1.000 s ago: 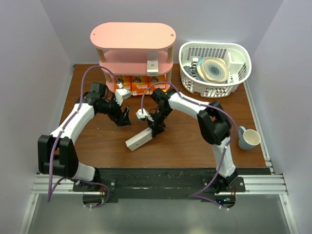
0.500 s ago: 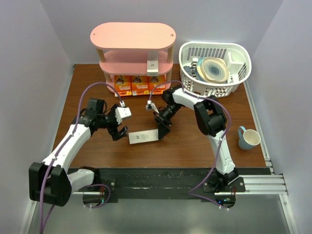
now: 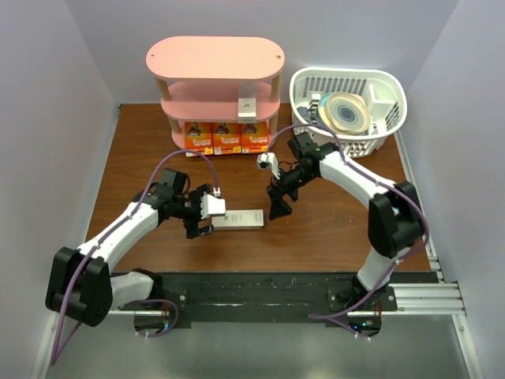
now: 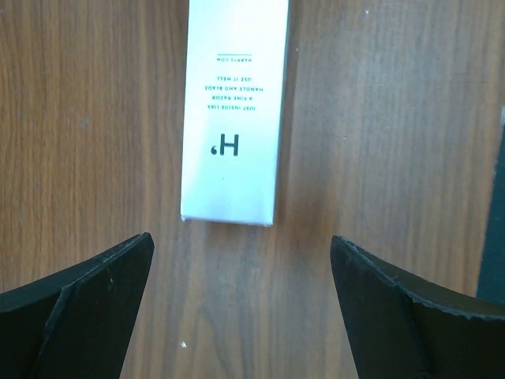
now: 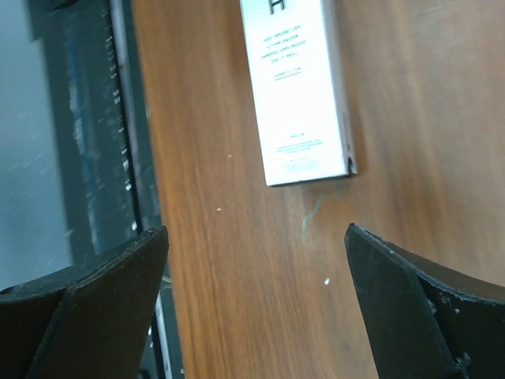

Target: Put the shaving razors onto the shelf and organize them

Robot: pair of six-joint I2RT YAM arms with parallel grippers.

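Note:
A slim whitish razor box (image 3: 241,219) (image 4: 234,110) (image 5: 300,95) lies flat on the brown table, touched by neither gripper. My left gripper (image 3: 203,223) (image 4: 241,308) stands open just short of the box's left end. My right gripper (image 3: 276,212) (image 5: 256,300) is open too, a little off its right end. On the pink shelf (image 3: 213,55), three orange razor packs (image 3: 225,136) stand in a row on the bottom tier. Another whitish box (image 3: 247,105) sits on the middle tier.
A white slatted basket (image 3: 347,75) holding plates stands to the right of the shelf. At the table's right edge stands a blue mug (image 3: 402,225). The black rail (image 3: 252,288) with the arm bases runs along the near edge.
My right gripper opened, let go of the whitish box and drew back to the right. The box turned from slanted to level. My left arm swung in to its left end.

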